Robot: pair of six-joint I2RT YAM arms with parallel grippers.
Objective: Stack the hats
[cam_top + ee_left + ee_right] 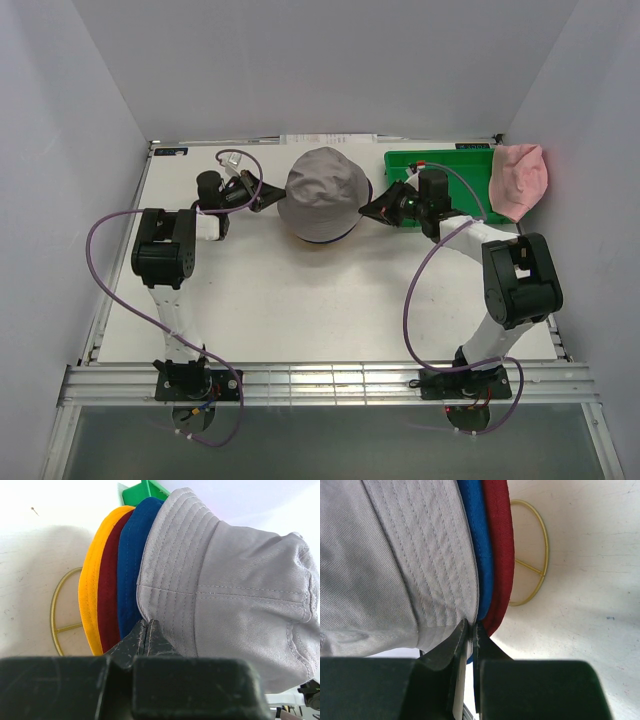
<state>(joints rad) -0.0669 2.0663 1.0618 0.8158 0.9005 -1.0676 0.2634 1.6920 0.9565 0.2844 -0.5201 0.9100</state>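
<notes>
A grey hat sits on top of a stack at the back middle of the table. In the left wrist view the grey hat lies over a blue hat, a dark red hat and a yellow hat. My left gripper is shut on the grey hat's brim at its left side, seen in the left wrist view. My right gripper is shut on the grey brim at its right side, seen in the right wrist view. A pink cloth hangs over the right end of the green bin.
The green plastic bin stands at the back right, close behind my right gripper. The gold wire-frame stand holds the stack; its ring base also shows in the right wrist view. White walls enclose the table on three sides.
</notes>
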